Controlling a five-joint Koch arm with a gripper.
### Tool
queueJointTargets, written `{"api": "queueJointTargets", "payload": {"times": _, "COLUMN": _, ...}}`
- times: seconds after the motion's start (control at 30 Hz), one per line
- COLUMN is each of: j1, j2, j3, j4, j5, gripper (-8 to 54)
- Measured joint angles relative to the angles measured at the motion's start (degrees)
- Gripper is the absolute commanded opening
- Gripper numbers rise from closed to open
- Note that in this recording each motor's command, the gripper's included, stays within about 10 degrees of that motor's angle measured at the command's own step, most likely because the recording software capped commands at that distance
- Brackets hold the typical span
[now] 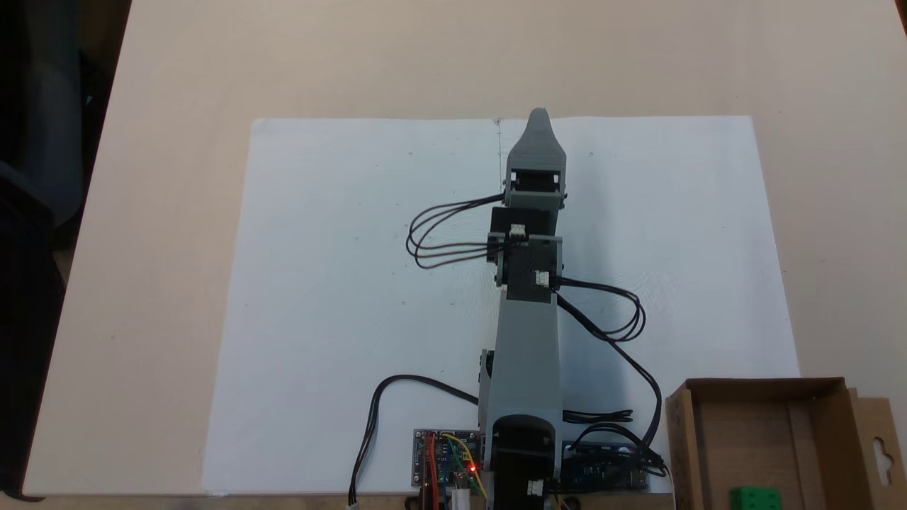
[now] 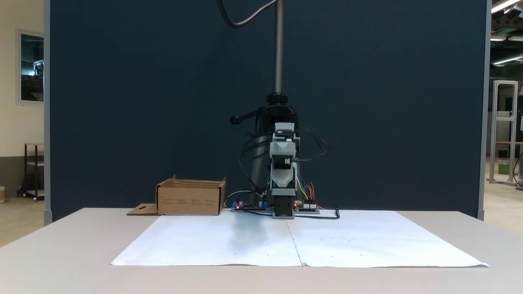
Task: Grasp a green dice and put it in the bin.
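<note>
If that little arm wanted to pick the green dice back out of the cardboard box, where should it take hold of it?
Probably from straight above, jaws closing on two opposite flat sides. The green dice sits on the floor of the bin, whose upright walls block any sideways approach; the open top is the free way in. Being a small cube, its parallel faces suit a pinch. It lies at the picture's edge, so its exact pose is unclear.

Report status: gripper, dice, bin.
Gripper stretched out over the white paper, holding nothing seen; jaw state unclear. Green dice inside the bin, on its floor. Nothing in the way.
</note>
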Motion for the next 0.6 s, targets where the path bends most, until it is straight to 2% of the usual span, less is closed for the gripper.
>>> {"api": "queueJointTargets", "payload": {"times": 0.6, "j1": -2.29, "j2": 0.0, "j3": 27.07, "j4": -32.7, "j5": -1.58, "gripper": 43.2}}
